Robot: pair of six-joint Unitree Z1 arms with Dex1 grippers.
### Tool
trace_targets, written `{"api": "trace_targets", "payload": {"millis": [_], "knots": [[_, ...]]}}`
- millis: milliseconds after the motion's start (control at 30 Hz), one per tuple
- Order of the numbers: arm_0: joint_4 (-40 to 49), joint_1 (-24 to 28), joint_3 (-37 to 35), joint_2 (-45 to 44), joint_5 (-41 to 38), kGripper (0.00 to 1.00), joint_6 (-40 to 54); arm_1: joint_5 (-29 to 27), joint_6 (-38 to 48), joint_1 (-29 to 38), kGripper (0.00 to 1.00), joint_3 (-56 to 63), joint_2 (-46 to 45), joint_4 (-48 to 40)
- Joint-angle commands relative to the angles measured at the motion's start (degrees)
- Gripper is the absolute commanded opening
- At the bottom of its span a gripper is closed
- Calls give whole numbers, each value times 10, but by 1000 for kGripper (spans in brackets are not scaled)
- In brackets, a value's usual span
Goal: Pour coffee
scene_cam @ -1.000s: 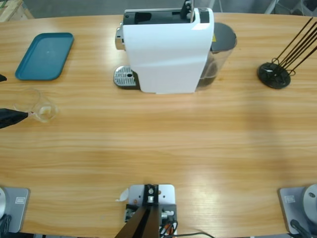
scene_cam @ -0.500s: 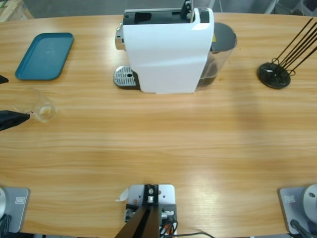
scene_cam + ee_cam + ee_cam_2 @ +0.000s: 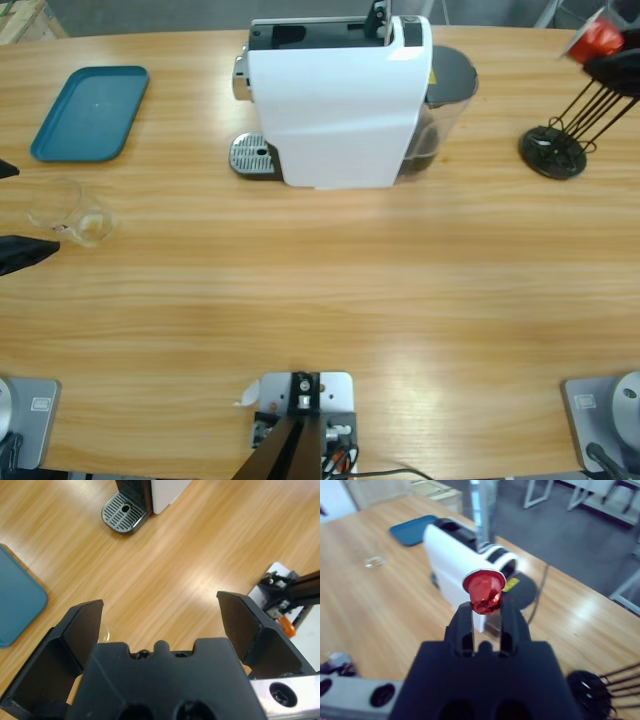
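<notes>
No coffee shows anywhere yet: the small clear glass [image 3: 78,213] near the desk's [image 3: 320,290] left edge stands empty, and nothing dark lies in it. Just beside the glass, at that same edge, the left pincer [image 3: 160,625] is released, its jaws spread wide with nothing between them, apart from the glass. Further along, toward the far left corner, lies a teal tray [image 3: 90,112]. The white coffee machine [image 3: 340,100] stands at the middle of the far edge, its round metal drip grille [image 3: 252,155] bare, no glass under the spout. At the far right corner the right pincer [image 3: 484,611] is clenched on a red capsule [image 3: 483,591], held above the black wire capsule rack [image 3: 553,150]. By my reading the task is at its loading stage: the capsule has to go into the machine's top slot, which calls for carrying it across to the machine and lining it up squarely, and the glass must reach the grille before anything can brew.
</notes>
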Motion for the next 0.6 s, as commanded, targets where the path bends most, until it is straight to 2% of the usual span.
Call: {"api": "trace_targets", "payload": {"millis": [33, 167, 600], "knots": [[9, -5, 19, -22, -4, 987, -8, 26, -30, 102, 0, -41, 112, -20], [16, -5, 19, -26, -3, 987, -8, 49, -46, 137, 0, -64, 174, -57], [64, -5, 0, -51, 7, 987, -9, 61, -64, 142, 0, -227, 362, -94]]}}
